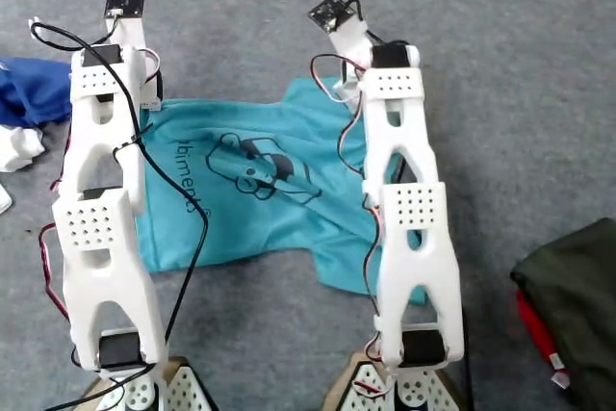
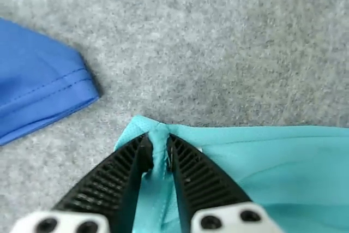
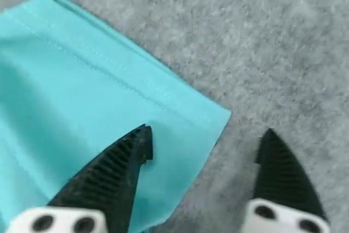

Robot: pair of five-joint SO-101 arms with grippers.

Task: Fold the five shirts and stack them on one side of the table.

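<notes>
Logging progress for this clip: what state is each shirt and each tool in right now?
teal shirt: spread out, unfolded, print up, one corner pinched.
left tool: shut on the teal shirt's corner.
right tool: open, straddling the teal shirt's edge, holding nothing.
blue shirt: crumpled, unfolded.
dark shirt: heaped; folding unclear.

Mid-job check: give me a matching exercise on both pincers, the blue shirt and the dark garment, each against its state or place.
Column one:
1. left pincer
2. right pincer
3. blue shirt
4. dark garment

Column two:
A. lying at the right edge of the table
B. shut on a corner of the teal shirt
C. lying at the table's left edge
D. open over the teal shirt's edge

Pairs: 1-B, 2-D, 3-C, 4-A.
</notes>
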